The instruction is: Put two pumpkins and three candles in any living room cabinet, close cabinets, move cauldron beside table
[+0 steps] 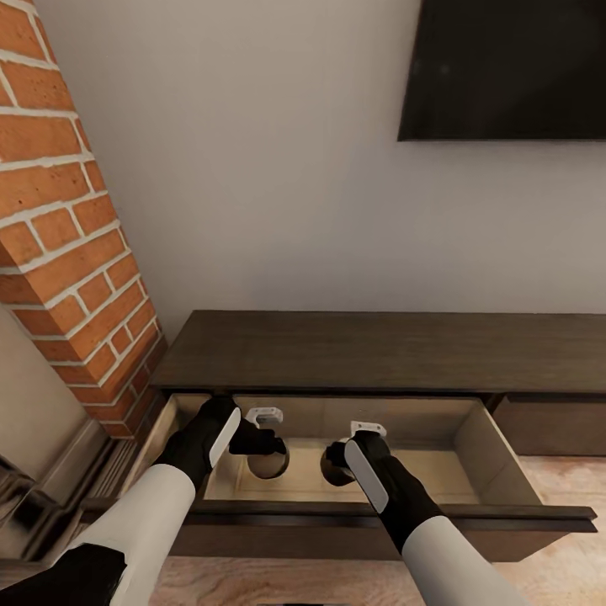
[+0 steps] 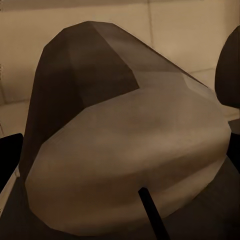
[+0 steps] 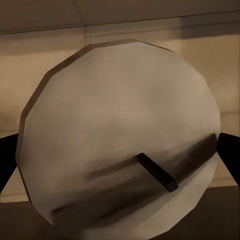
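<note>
Drawer (image 1: 492, 450) of the long, low dark brown wooden cabinet (image 1: 379, 349) stands pulled out toward the robot, exposing a pale beige interior; the unit sits against the grey wall, with a red brick column (image 1: 67, 252) to its left and a black flat wall screen (image 1: 505, 67) above its right part. Both arms reach down into this open compartment. The left gripper (image 1: 266, 453) is clamped on a pale cream cylindrical wax candle with a short dark wick (image 2: 130, 165), tilted so that its flat top faces the wrist camera, with a dark finger (image 2: 10, 160) touching its side. The right gripper (image 1: 338, 461) likewise grips a second pale cream round candle with a dark wick (image 3: 120, 135), whose circular face is flanked by a finger (image 3: 6, 160) at each edge. The two candles sit side by side, apart from each other, low over the near-centre of the drawer floor. Judgement: they are held low inside the walls so that letting go will drop them only slightly and keep them from rolling out. No other contents can be made out in the drawer. Placement of these two appears close to done; the drawer must afterwards be pushed shut.
</note>
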